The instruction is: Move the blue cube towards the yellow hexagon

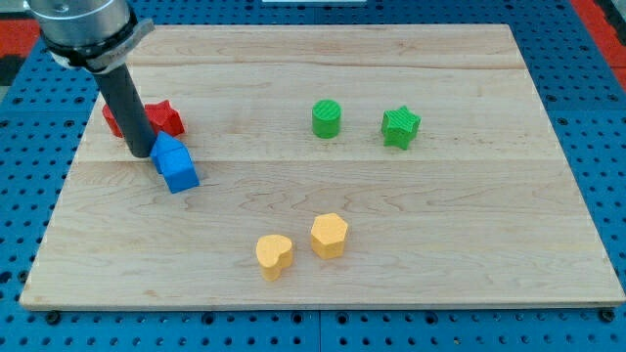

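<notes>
The blue cube [175, 163] lies on the wooden board at the view's left. My tip [141, 154] stands right against another blue block at its upper-left side, touching or nearly touching it. The yellow hexagon [330, 235] sits below the board's middle, well to the right of and below the blue cube. The rod rises from the tip toward the view's top left.
A yellow heart-like block [274, 255] lies just left of the hexagon. A red star-like block [163, 118] and another red block [112, 119], partly hidden by the rod, lie just above the tip. A green cylinder [327, 119] and a green star [400, 127] sit upper middle-right. The board's left edge [61, 191] is close.
</notes>
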Available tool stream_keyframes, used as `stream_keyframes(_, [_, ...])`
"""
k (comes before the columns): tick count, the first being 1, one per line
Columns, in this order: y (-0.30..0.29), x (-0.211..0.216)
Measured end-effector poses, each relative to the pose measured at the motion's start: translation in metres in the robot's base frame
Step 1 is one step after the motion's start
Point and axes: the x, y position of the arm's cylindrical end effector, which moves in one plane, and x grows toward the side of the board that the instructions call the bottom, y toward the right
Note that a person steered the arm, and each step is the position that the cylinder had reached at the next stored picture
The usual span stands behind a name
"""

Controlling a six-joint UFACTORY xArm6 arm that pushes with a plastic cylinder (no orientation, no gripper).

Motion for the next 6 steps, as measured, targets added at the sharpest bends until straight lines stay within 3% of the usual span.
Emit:
stream_keyframes(4, [0.078, 0.061])
stream_keyframes(6, [0.062, 0.051])
